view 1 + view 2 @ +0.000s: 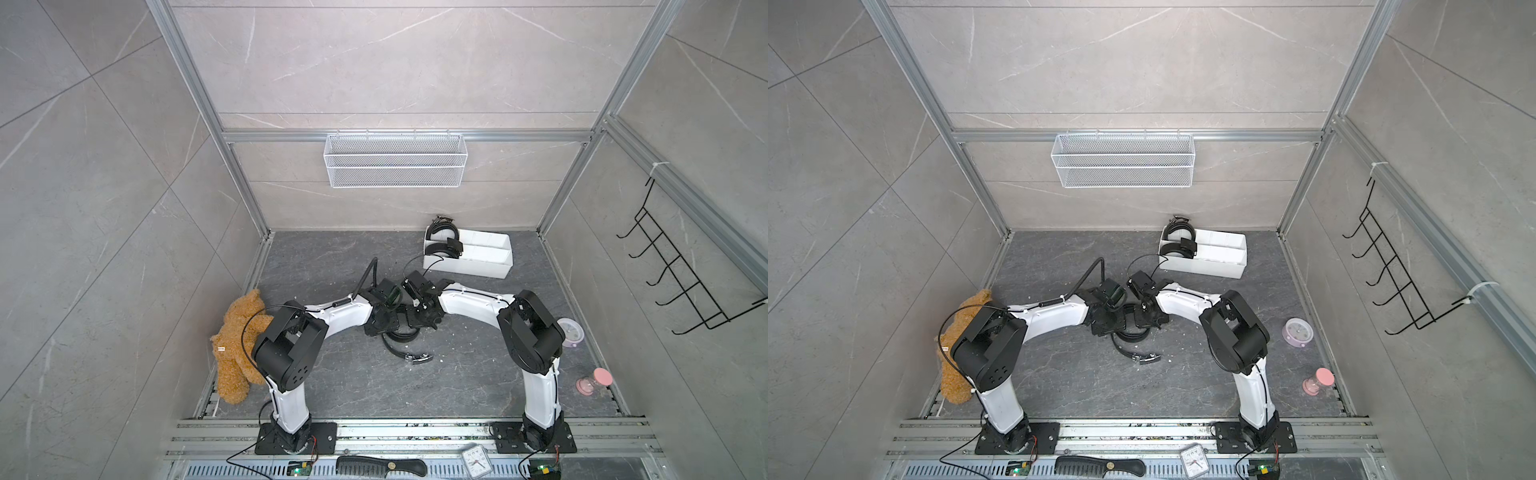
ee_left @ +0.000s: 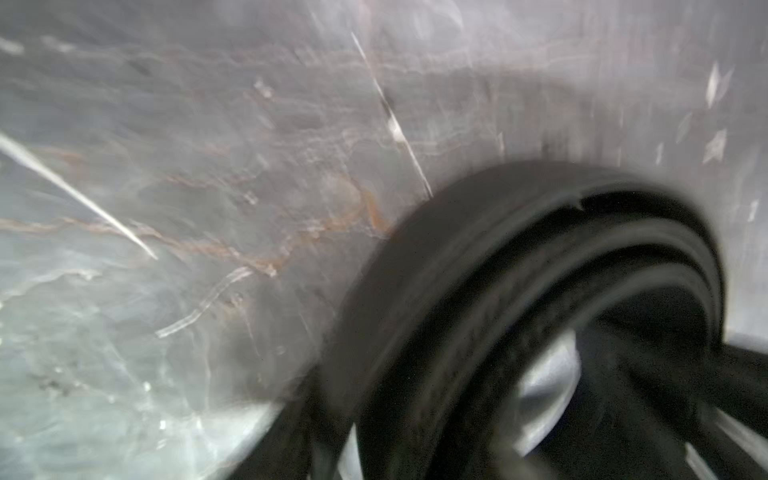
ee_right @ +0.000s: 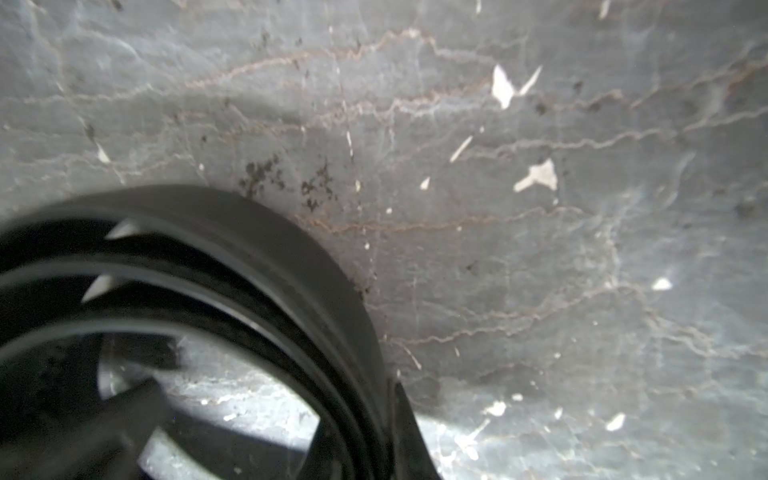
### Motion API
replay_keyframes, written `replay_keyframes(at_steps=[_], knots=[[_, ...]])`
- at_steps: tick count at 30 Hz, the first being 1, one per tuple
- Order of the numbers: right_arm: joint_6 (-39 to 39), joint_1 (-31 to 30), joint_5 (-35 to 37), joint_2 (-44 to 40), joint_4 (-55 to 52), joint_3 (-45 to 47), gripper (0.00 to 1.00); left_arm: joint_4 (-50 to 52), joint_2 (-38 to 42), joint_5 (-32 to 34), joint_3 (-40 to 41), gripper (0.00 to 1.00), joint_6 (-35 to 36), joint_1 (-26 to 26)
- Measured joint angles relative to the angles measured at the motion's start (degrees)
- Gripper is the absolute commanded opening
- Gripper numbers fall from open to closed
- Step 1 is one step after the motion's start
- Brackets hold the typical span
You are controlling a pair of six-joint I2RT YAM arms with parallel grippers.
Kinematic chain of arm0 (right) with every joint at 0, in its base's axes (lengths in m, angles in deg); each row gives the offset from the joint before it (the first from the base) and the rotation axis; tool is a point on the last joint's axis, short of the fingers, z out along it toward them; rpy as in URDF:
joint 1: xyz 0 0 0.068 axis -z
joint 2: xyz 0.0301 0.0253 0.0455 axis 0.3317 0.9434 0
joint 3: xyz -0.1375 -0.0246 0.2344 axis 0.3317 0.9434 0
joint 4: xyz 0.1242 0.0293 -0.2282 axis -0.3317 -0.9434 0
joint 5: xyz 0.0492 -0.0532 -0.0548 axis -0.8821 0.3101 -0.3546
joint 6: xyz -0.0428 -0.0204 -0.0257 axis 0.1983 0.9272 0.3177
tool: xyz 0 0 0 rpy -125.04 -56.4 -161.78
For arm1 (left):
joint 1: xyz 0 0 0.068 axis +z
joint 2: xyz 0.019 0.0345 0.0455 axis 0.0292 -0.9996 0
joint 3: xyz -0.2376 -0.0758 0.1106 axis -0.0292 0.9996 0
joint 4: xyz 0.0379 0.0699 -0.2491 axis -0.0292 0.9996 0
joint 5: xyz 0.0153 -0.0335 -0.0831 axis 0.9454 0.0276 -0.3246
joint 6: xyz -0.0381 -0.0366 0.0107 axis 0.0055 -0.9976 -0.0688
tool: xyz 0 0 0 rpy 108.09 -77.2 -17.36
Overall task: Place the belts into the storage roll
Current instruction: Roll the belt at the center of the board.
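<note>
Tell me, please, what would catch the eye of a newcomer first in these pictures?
The left arm and right arm meet mid-floor over a coiled black belt whose buckle end trails toward the camera. Farther back, a white divided tray holds two more coiled belts at one end. A brown teddy bear lies beside the left arm.
</note>
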Motion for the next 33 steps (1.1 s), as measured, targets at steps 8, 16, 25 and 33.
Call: replay_keyframes(at_steps=[8, 16, 25, 33], knots=[[1.2, 0.7, -0.8, 0.4, -8.0, -3.4, 0.57, 4.3, -2.7, 2.5, -4.1, 0.0, -2.4, -3.8], [-0.1, 3.3, -1.7, -8.7, -14.7, -1.9, 0.65, 6.0, -2.8, 4.8, -4.5, 0.0, -5.7, -6.4], [-20.1, -3.4, -4.9, -37.3, -12.7, 22.0, 0.69, 11.6, -3.6, 8.3, -6.0, 0.0, -10.7, -7.1], [-46.0, -19.8, -4.2, -36.5, 0.6, 29.6, 0.77, 12.7, 2.7, 9.9, 2.5, 0.0, -21.3, -8.1]])
